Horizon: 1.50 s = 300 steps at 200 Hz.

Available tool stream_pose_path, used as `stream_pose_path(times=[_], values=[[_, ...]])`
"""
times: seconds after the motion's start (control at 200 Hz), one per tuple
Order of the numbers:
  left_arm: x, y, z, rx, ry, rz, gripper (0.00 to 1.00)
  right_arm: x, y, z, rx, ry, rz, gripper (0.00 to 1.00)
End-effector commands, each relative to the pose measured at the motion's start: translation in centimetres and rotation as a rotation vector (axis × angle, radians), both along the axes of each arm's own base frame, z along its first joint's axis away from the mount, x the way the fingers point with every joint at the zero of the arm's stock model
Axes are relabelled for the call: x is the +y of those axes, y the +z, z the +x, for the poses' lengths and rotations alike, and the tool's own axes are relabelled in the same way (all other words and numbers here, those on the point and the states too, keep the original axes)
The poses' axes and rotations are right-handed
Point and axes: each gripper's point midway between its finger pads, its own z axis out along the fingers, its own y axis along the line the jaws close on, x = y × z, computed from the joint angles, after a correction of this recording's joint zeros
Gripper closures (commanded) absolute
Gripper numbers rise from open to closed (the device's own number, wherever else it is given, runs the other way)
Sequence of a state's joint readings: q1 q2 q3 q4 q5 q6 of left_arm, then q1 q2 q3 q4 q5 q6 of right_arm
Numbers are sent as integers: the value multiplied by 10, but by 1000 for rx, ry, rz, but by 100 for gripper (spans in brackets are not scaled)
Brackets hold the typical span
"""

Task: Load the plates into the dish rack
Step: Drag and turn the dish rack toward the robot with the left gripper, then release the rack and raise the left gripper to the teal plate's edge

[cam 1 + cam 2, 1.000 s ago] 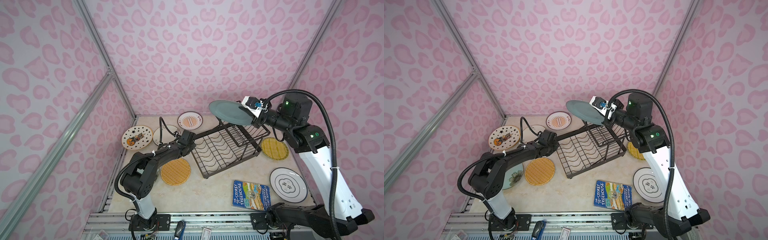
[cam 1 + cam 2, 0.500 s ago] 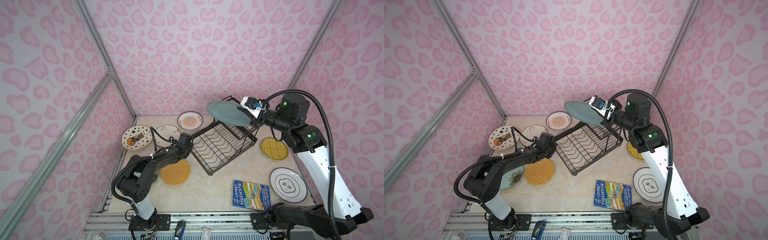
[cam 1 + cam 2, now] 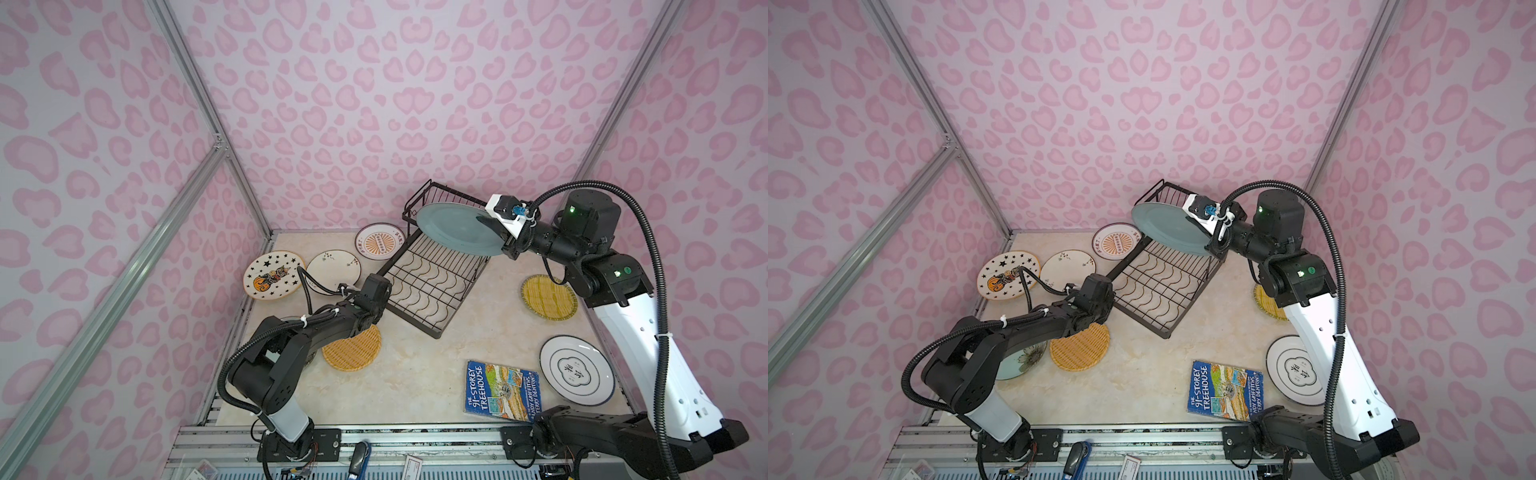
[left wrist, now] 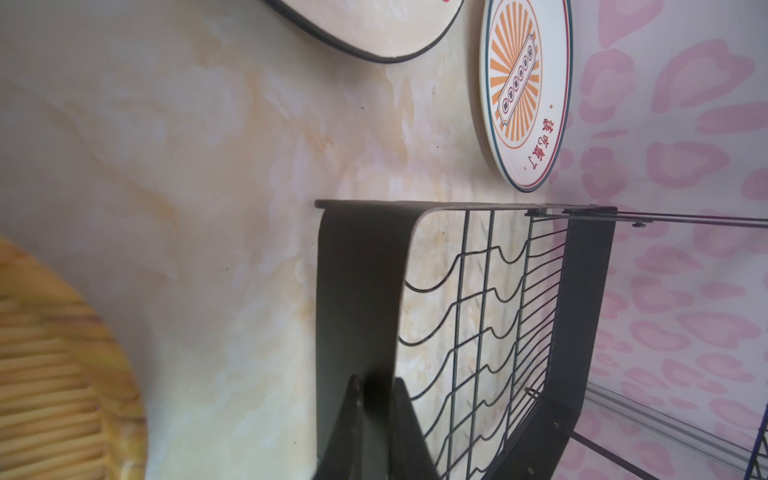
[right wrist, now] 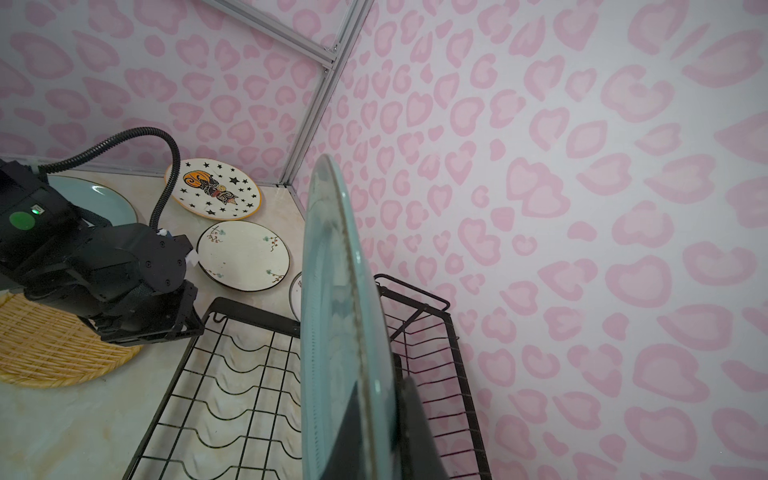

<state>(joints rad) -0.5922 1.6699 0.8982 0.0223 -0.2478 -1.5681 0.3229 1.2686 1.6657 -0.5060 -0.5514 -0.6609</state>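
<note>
The black wire dish rack sits skewed at the back of the table. My left gripper is shut on the flat band of the rack's left rim. My right gripper is shut on the edge of the teal-grey plate, which hangs tilted over the rack's raised basket end. The star plate, sprig plate, sunburst plate, orange woven plate, yellow woven plate and ring plate lie flat on the table.
A pale green floral plate lies partly under my left arm. A blue paperback book lies near the front right. Pink patterned walls close in the back and both sides, and the rack's basket end stands close to the back wall.
The rack has turned on the table with my left gripper on its rim, its right end swinging left and back. My right gripper has held the teal-grey plate still.
</note>
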Motion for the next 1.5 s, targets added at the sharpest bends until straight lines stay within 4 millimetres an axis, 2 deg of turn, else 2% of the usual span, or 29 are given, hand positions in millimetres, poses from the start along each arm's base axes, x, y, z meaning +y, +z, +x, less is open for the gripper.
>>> stream_pose_path(times=[0.0, 0.125, 0.345, 0.465, 0.49, 0.55, 0.58, 0.605, 0.67, 0.69, 0.78, 0.86, 0.97, 1.04, 1.11, 1.195, 1.27, 1.345, 1.425, 1.495], values=[[-1, -36, -47, 213, -60, 34, 96, 2, 35, -4, -132, 17, 63, 100], [-11, -30, -54, 196, -112, 55, 96, -2, 34, -4, -133, 8, 62, 100], [-9, -36, -69, 207, -152, 74, 96, -4, 33, -3, -134, 4, 62, 100], [-10, -31, -69, 192, -175, 80, 95, -4, 32, -2, -131, 6, 62, 100], [-11, -28, -68, 184, -186, 85, 89, -4, 31, -2, -128, 7, 62, 100], [-12, -18, -66, 155, -214, 97, 66, -4, 31, -2, -127, 9, 62, 100], [-13, -11, -64, 141, -232, 111, 51, -4, 30, -3, -129, 10, 60, 100], [-13, -5, -63, 128, -247, 125, 34, -4, 31, -2, -132, 10, 63, 100], [-12, 9, -61, 97, -276, 155, 12, -4, 32, -2, -137, 9, 65, 100], [-12, 15, -60, 83, -285, 162, 1, -4, 32, -1, -137, 9, 65, 100], [-7, 35, -59, 37, -308, 196, 2, -3, 33, 0, -138, 15, 73, 100], [-4, 60, -60, -31, -346, 221, 2, -1, 33, -1, -135, 28, 83, 100], [9, 109, -64, -175, -425, 323, 2, 2, 33, -4, -121, 53, 94, 100], [15, 156, -63, -354, -523, 449, 2, 4, 32, -7, -113, 73, 101, 100], [4, 215, -62, -614, -683, 545, 3, 8, 31, -11, -96, 105, 108, 100], [-12, 272, -72, -886, -897, 695, 3, 13, 30, -18, -91, 139, 113, 100], [-25, 295, -86, -1080, -1074, 880, 2, 17, 28, -24, -79, 171, 115, 100], [-20, 323, -85, -1187, -1070, 1006, 2, 19, 26, -29, -71, 192, 109, 100], [-17, 347, -77, -1300, -1091, 982, 3, 21, 22, -33, -62, 212, 102, 100], [-28, 357, -78, -1366, -1200, 929, 0, 22, 19, -37, -55, 234, 94, 100]])
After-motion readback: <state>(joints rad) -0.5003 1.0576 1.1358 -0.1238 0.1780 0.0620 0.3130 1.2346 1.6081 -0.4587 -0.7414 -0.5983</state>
